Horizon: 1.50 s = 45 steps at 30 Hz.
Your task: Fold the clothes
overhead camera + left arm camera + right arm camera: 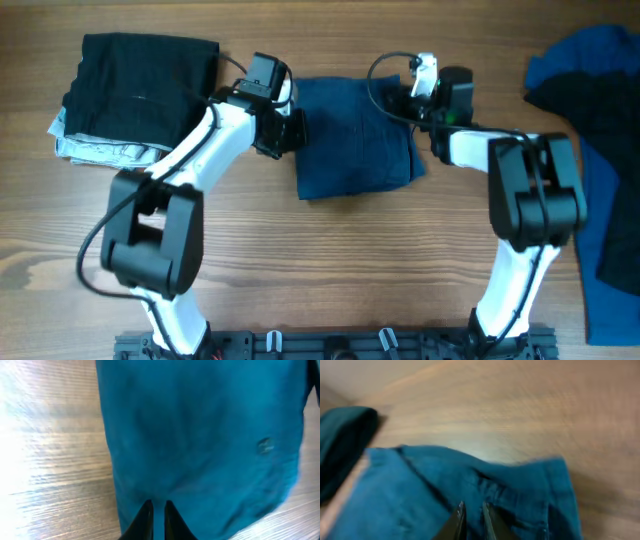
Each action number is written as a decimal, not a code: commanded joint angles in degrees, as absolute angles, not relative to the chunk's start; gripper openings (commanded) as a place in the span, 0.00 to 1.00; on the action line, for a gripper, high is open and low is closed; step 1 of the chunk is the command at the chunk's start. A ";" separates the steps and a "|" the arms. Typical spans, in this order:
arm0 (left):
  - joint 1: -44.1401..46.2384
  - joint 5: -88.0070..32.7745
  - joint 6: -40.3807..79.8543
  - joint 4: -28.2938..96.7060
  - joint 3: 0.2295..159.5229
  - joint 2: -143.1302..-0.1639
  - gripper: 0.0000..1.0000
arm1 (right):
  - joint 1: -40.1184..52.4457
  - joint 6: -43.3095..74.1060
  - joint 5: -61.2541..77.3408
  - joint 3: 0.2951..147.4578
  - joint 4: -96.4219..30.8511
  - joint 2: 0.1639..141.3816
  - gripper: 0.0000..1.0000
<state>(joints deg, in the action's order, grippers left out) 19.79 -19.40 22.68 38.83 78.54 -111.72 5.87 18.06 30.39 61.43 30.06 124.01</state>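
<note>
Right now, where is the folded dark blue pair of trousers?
In the overhead view the trousers lie midway across the table, between the left gripper and the right gripper; a black folded stack sits farther left.

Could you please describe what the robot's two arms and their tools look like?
Both the left arm and the right arm have white, rounded links joined by bulky black joint housings. Thin black cables loop beside each arm. The left tool and the right tool each end in two slim, dark, tapering fingers.
</note>
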 commanded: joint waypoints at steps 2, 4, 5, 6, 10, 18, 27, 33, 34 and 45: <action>22.06 -20.80 23.20 37.76 77.67 -117.86 0.08 | 5.93 23.14 24.16 61.54 31.53 127.85 0.09; 23.05 -20.80 23.22 35.97 77.67 -121.12 0.04 | 5.96 23.03 23.97 61.54 31.44 128.05 0.08; 23.31 -20.80 23.22 35.44 77.67 -122.15 0.04 | 5.96 22.76 24.27 61.54 31.51 128.05 0.07; 23.46 -20.80 23.20 35.14 77.67 -123.02 0.04 | 5.98 22.41 25.26 61.60 31.90 128.03 0.06; 23.40 -20.71 23.20 35.38 77.76 -121.73 0.04 | 5.21 23.73 34.35 64.25 31.20 126.63 0.05; 23.31 -12.62 23.16 33.87 81.52 -105.69 0.07 | 3.57 24.64 46.57 71.02 10.39 110.10 0.04; 22.00 -2.24 22.74 22.31 81.49 -103.81 0.16 | 3.77 8.78 41.82 70.89 -29.28 97.71 0.04; 20.10 -2.28 22.79 12.93 81.49 -113.14 0.15 | 4.16 4.95 30.26 65.54 -35.92 98.78 0.05; 19.81 -2.35 22.79 11.29 81.49 -115.28 0.15 | 4.16 4.95 29.30 63.81 -35.64 99.00 0.04; 19.46 -2.61 22.79 3.29 81.49 -126.98 0.15 | 4.16 6.61 29.32 52.10 -24.71 99.33 0.04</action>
<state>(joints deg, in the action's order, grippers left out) 19.70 -3.22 23.09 4.99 81.71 -125.25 3.70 6.37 30.37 54.02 -26.85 98.45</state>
